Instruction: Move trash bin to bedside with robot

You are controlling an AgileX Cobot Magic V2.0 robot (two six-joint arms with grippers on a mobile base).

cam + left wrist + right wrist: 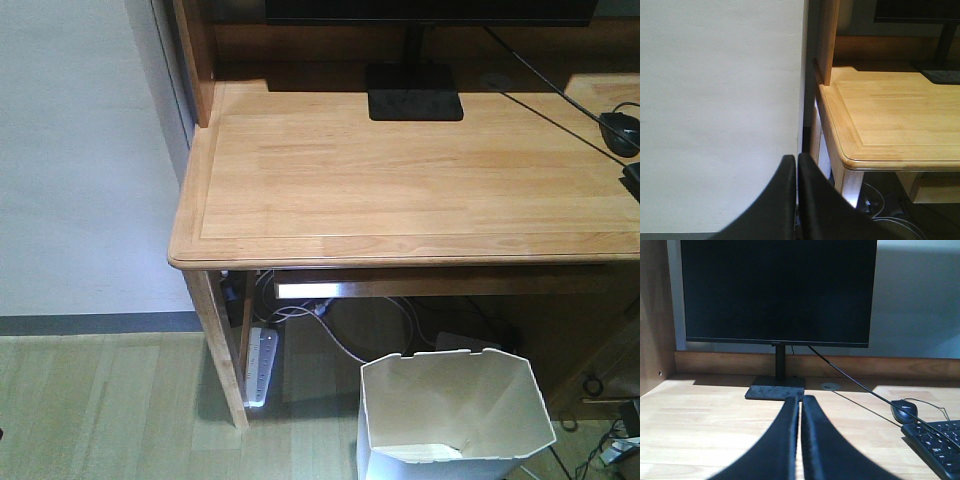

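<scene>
The white trash bin [455, 420] stands on the floor in front of the wooden desk, at the bottom right of the front view, its faceted rim open and its pale inside showing. The bedside is out of view. My left gripper [797, 159] is shut with nothing in it, level with the desk's left corner, facing the white wall. My right gripper [800, 400] is shut and holds nothing, hovering over the desk top and pointing at the monitor. Neither gripper shows in the front view, and neither wrist view shows the bin.
The light wooden desk [400, 170] carries a black monitor [777, 290] on its stand [415, 104], a mouse [903, 411] and a keyboard [937, 442]. A power strip [261, 362] and cables lie under it. A white wall [720, 110] stands on the left.
</scene>
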